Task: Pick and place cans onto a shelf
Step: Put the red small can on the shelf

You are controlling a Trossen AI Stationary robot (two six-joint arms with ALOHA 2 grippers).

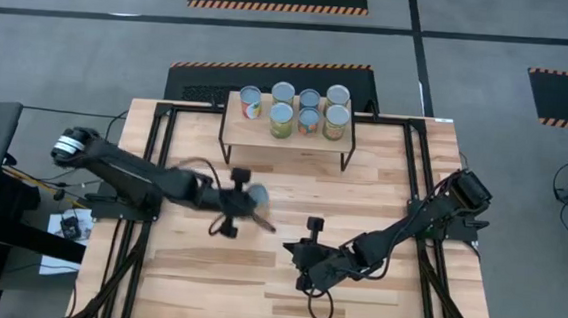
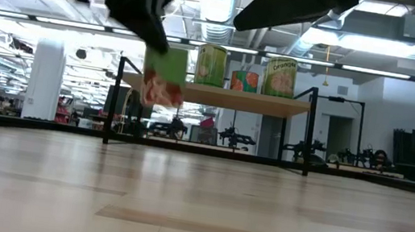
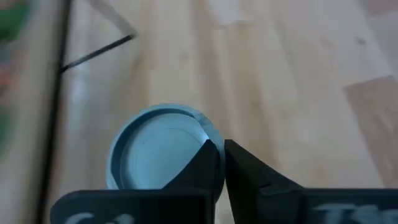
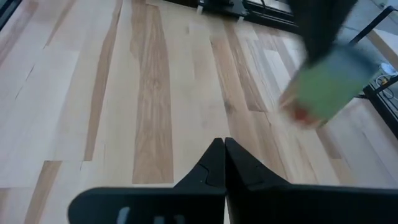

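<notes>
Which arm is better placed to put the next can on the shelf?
Left. Its gripper already carries a green-labelled can above the table, in front of the shelf. The right gripper sits empty, jaws shut, farther from the shelf.

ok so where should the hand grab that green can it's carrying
Across the curved label wall, mid-height, coming from the side: the green can hangs roughly upright under the left hand, whose fingers meet only at its rim beside the flat top, likely a thin hold. The right hand waits shut over the table.
</notes>
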